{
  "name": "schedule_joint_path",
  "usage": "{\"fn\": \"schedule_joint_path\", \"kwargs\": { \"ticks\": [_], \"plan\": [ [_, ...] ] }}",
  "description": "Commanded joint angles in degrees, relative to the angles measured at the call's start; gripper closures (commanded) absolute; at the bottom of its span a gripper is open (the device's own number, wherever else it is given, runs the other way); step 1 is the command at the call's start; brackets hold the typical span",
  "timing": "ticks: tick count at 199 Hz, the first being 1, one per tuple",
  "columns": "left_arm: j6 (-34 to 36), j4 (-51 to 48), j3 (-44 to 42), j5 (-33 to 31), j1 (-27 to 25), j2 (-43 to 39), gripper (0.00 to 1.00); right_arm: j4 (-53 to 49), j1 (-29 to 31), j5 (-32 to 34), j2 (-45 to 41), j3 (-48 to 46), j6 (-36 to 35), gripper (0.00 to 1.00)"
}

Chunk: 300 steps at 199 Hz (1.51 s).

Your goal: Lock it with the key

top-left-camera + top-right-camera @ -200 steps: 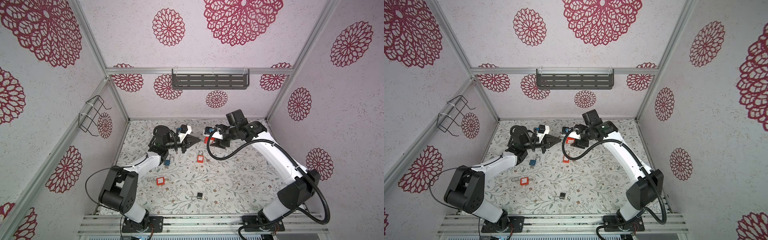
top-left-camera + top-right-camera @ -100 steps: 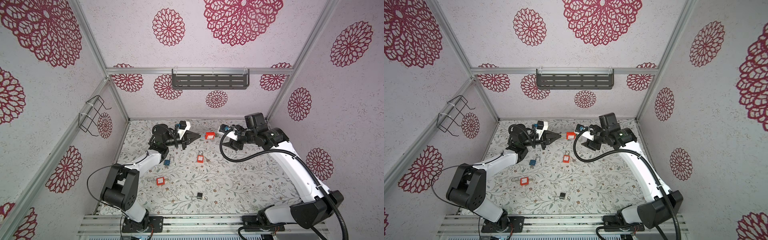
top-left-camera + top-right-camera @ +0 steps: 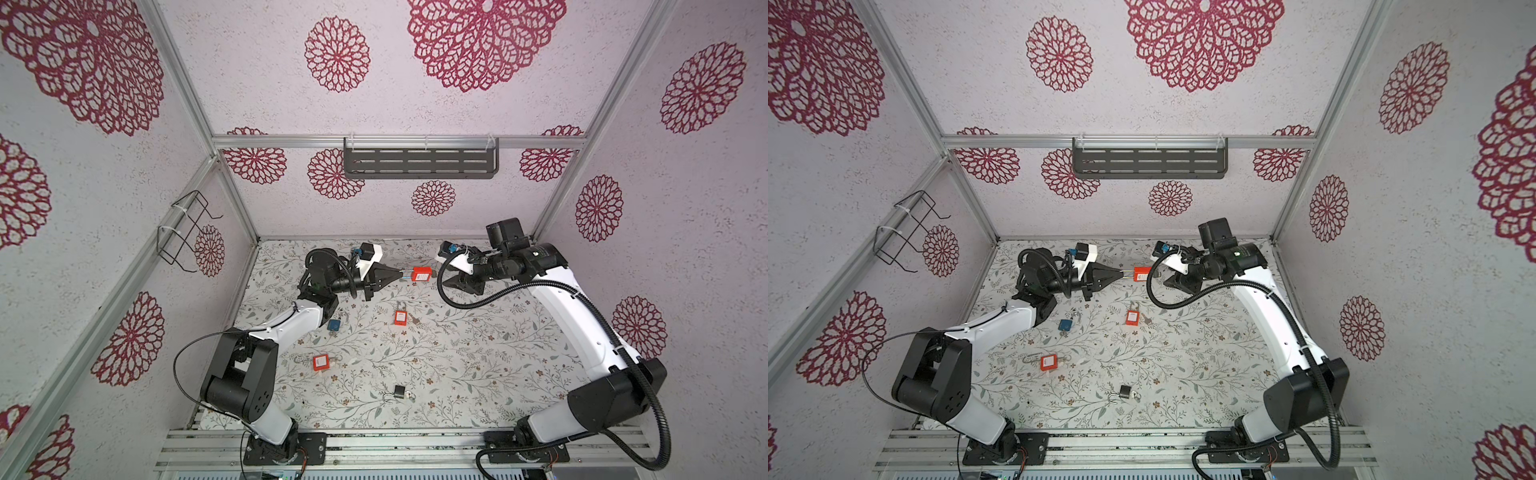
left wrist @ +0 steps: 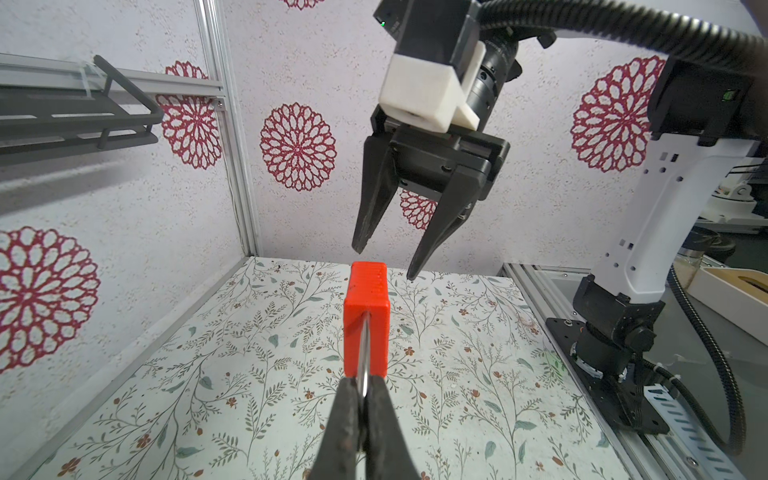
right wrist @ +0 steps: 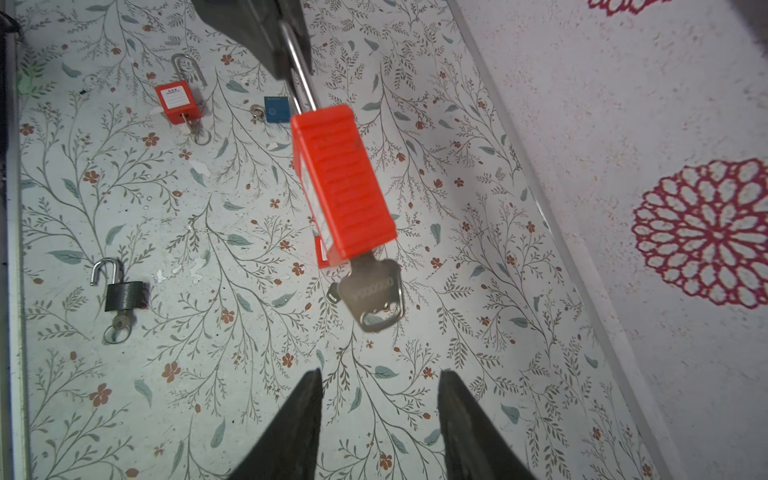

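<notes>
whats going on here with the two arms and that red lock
The left gripper is shut on the shackle of a red padlock, holding it above the table. A key sticks out of its keyhole end. The right gripper, jaws open, faces the key without touching it. Spare padlocks lie on the table.

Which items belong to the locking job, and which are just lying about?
In use: red plastic padlock, shackle pinched by left gripper; silver metal key in its base; open right gripper.
Lying about: middle red padlock; front-left red padlock; blue square padlock; dark grey metal padlock, shackle open.
</notes>
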Motion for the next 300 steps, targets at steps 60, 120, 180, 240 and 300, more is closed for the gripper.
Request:
{"fn": "schedule_joint_path", "kwargs": {
  "ticks": [60,120,180,240,300],
  "plan": [
    [2.18,-1.18,0.21,2.63,-0.88,-2.17,1.00,-6.64,0.06,-5.16,2.03,2.99,-1.81,0.60],
    [3.21,-2.25,0.65,3.19,-1.78,-2.09,1.00,-7.26,0.06,-7.15,3.02,3.04,-1.75,0.62],
    [3.98,-3.01,0.38,3.60,-2.33,-2.36,1.00,-7.26,0.17,-8.67,3.55,3.34,-2.12,0.67],
    [4.17,-3.28,0.56,3.52,-2.64,-2.44,1.00,-7.02,0.76,-8.83,3.84,3.30,-2.82,0.71],
    [3.86,-3.27,0.82,3.14,-2.69,-2.36,1.00,-2.33,2.57,-2.99,1.81,0.82,-4.74,0.75]
  ]
}}
